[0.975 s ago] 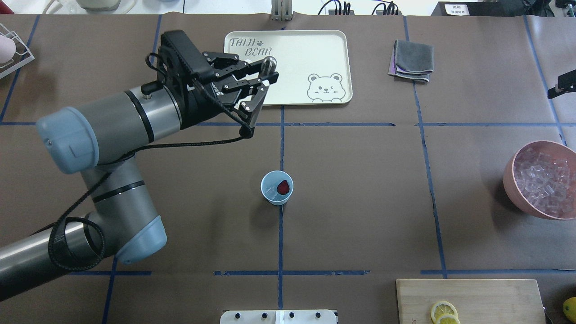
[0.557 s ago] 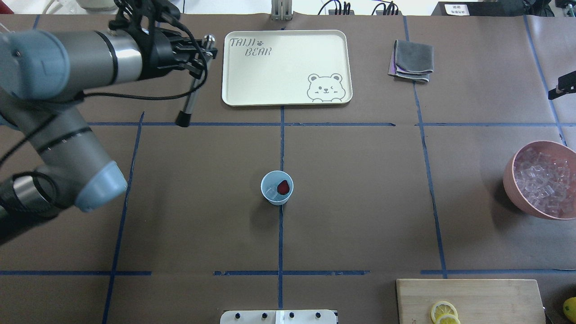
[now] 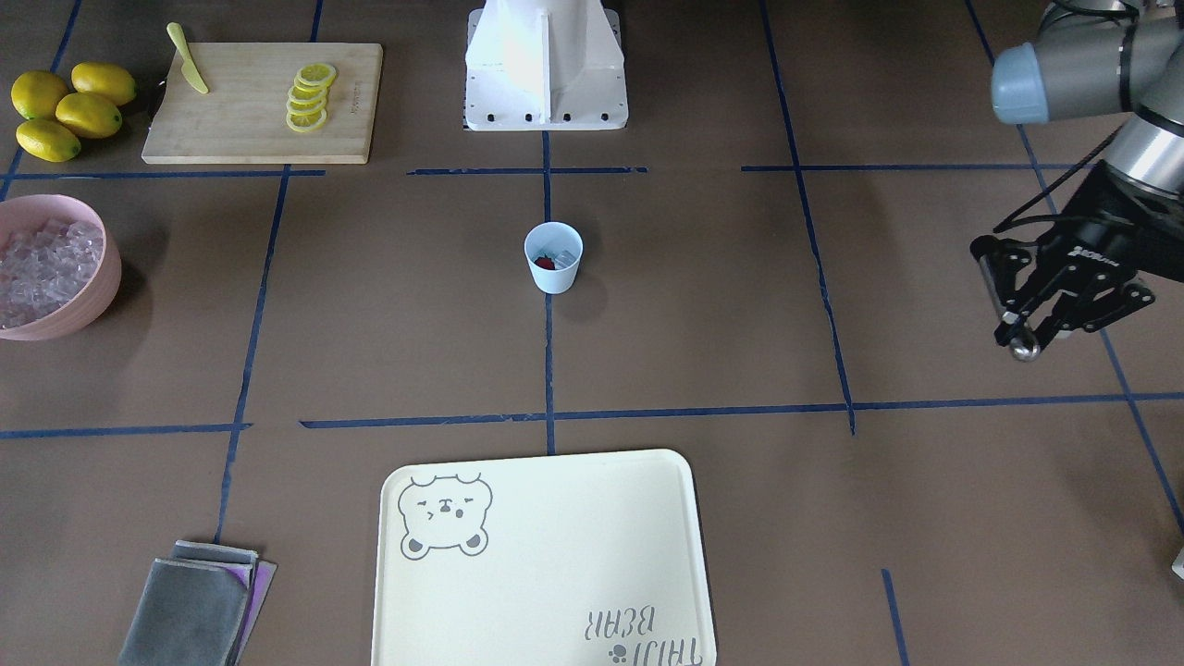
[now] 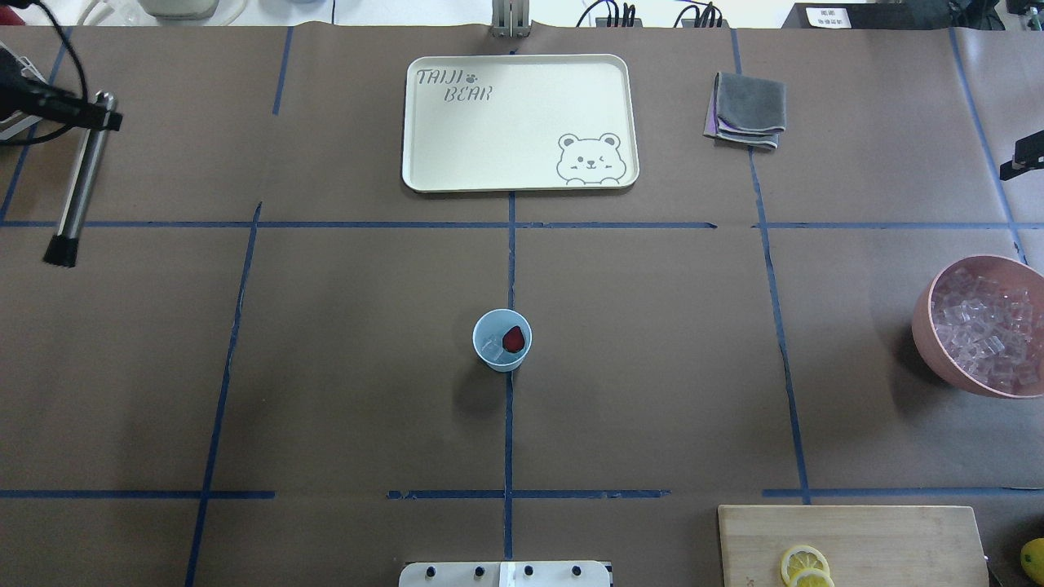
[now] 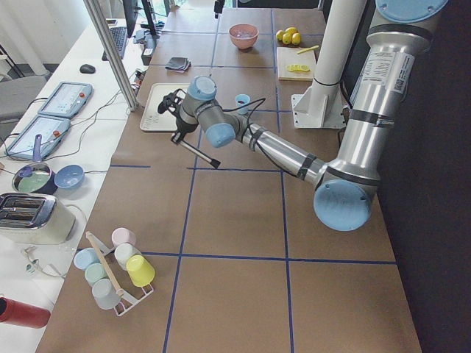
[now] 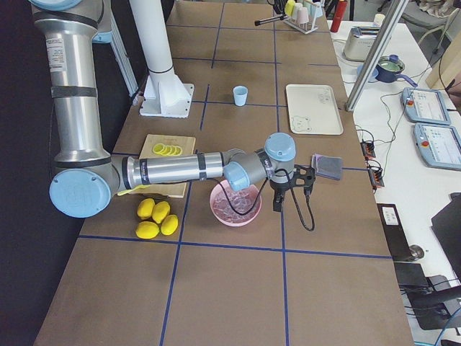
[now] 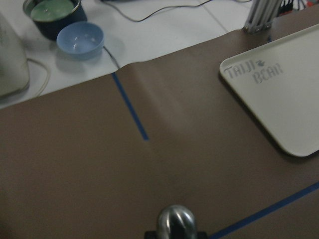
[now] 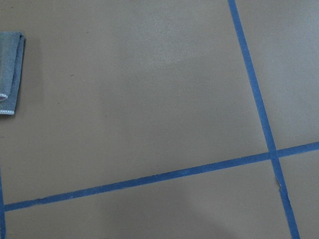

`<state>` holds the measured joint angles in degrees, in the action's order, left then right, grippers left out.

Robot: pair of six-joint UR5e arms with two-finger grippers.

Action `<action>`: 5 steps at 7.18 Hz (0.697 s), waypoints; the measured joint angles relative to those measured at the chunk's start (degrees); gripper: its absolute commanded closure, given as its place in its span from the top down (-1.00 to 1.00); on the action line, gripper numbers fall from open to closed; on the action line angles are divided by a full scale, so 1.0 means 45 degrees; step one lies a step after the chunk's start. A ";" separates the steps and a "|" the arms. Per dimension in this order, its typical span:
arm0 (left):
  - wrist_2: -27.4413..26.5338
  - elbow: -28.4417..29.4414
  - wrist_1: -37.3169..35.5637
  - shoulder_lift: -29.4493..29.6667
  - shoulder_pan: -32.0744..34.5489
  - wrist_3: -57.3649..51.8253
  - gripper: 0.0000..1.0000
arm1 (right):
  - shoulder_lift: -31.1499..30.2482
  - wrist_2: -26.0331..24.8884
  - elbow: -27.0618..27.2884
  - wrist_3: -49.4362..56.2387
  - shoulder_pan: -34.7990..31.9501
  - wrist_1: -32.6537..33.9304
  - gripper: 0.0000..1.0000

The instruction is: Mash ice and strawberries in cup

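Note:
The pale-blue cup (image 4: pixel 494 361) stands at the table's middle, also in the front-facing view (image 3: pixel 555 276). A dark-red strawberry (image 4: pixel 513 338) and clear ice (image 4: pixel 491 349) lie inside it. My left gripper (image 4: pixel 101 114) is far off at the table's left edge, shut on a silver muddler (image 4: pixel 77 183) near its knob end. The muddler's black end hangs down above the table. The same gripper (image 3: pixel 1016 320) and muddler (image 3: pixel 992 280) show in the front-facing view. My right gripper (image 6: pixel 288 189) hovers near the pink bowl; it is open.
A cream bear tray (image 4: pixel 522 122) lies at the back centre. A grey cloth (image 4: pixel 746 110) is to its right. A pink bowl (image 4: pixel 922 314) of ice sits at the right edge. A cutting board (image 4: pixel 881 534) with lemon slices is front right. A cup rack (image 5: pixel 118 268) stands far left.
My left arm has swung left with the muddler, from the tray's left corner to the table's far left edge. The cup and its contents have not moved.

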<state>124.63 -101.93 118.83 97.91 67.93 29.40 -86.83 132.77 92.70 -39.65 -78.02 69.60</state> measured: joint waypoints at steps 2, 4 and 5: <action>0.1004 0.1212 -0.0135 -0.1395 0.0442 -0.0025 -0.87 | 0.0007 -0.0012 -0.0201 0.0002 0.0037 -0.0032 1.00; 0.1077 0.2694 -0.0265 -0.1510 0.0469 0.0058 -0.87 | -0.0018 -0.0001 -0.0246 0.0002 0.0050 -0.0045 1.00; 0.0928 0.3290 -0.0259 -0.1491 0.0471 0.0051 -0.87 | -0.0036 0.0004 -0.0248 0.0003 0.0052 -0.0051 1.00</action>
<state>128.81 -87.12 117.67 91.20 70.05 29.63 -86.99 132.79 91.59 -39.64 -77.79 69.37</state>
